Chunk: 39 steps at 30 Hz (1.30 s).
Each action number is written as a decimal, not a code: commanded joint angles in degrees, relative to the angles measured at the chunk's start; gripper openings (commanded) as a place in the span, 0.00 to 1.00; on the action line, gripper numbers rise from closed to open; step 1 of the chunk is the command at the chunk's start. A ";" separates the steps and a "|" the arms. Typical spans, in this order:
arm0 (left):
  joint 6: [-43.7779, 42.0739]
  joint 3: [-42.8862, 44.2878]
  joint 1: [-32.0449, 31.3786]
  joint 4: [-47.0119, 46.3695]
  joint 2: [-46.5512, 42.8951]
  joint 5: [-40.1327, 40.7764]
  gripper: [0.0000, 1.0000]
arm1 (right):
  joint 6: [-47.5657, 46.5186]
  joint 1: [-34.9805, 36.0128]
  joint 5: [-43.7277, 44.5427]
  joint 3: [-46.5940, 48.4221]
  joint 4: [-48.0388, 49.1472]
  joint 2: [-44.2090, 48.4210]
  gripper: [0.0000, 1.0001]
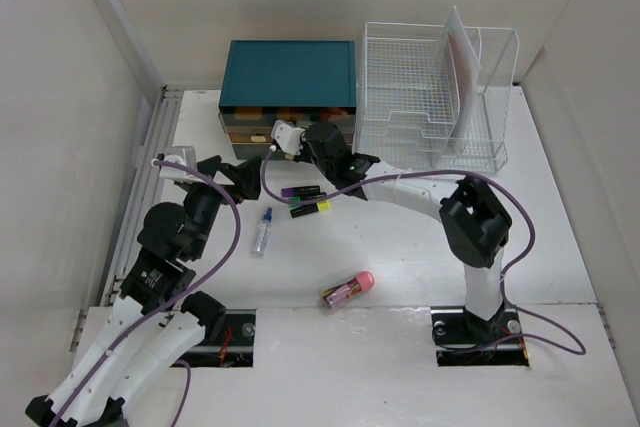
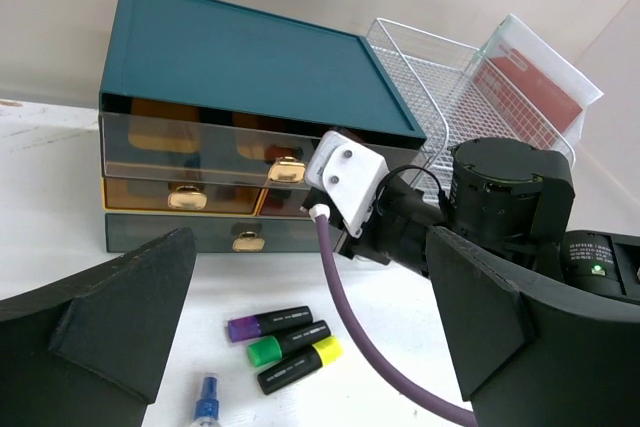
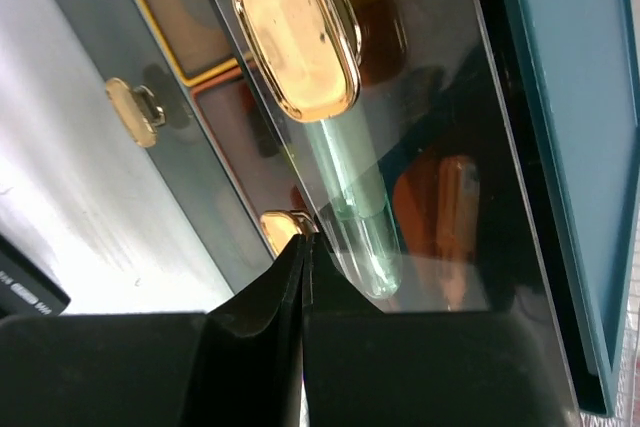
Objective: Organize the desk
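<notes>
The right gripper [image 3: 305, 247] is closed, empty, close to the teal drawer box [image 2: 240, 57]. The left gripper [image 2: 310, 247] is wide open, empty, above the bench [image 1: 400, 247].

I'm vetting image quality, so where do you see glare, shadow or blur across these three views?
Right wrist: strong glare on the gold oval drawer handle, reflections across the smoky transparent drawer front, shut right gripper dark. Left wrist: teal drawer box sharp. Top external: even light, soft shadows on the white desk.
</notes>
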<state>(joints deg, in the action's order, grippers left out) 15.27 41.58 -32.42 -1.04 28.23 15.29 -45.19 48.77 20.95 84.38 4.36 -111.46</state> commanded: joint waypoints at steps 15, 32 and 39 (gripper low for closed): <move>0.11 -0.36 -0.09 -2.83 0.25 0.53 0.99 | -1.66 -0.35 9.55 2.98 13.66 -3.06 0.00; 0.11 -1.41 -0.09 -2.83 2.44 5.18 0.99 | 9.50 0.27 -6.43 -9.14 5.58 14.68 0.35; 8.80 -2.12 4.46 -4.58 9.90 1.07 0.85 | 17.40 -3.31 -22.81 -15.47 0.21 25.93 0.94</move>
<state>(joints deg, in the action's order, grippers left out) 19.11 39.94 -30.24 -1.93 35.03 18.79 -34.04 48.07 11.20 70.26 6.74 -89.45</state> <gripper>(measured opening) 0.866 0.940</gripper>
